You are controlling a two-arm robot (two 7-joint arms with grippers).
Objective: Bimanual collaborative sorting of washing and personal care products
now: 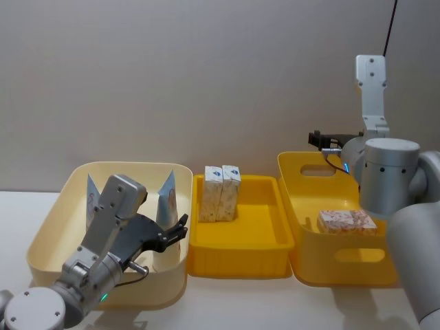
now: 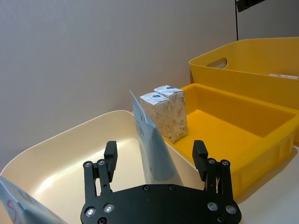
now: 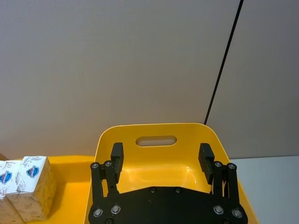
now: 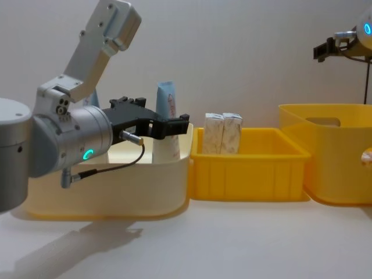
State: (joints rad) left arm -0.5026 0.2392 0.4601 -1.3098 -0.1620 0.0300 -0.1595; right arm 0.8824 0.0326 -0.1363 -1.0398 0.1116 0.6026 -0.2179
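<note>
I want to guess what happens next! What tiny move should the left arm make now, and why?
Probably ease the left end effector forward a little, so its open fingers straddle the pale blue tube standing in the cream bin. The tube lines up with the gap ahead, but the fingers seem not yet around it.

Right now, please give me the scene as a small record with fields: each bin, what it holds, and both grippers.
Cream bin: two squeeze tubes, standing
Middle yellow tray: two white cartons, upright, side by side
Right yellow bin: pinkish-print cartons, lying flat
Left gripper: open, over the cream bin, facing one tube
Right gripper: open, raised over the right yellow bin
</note>
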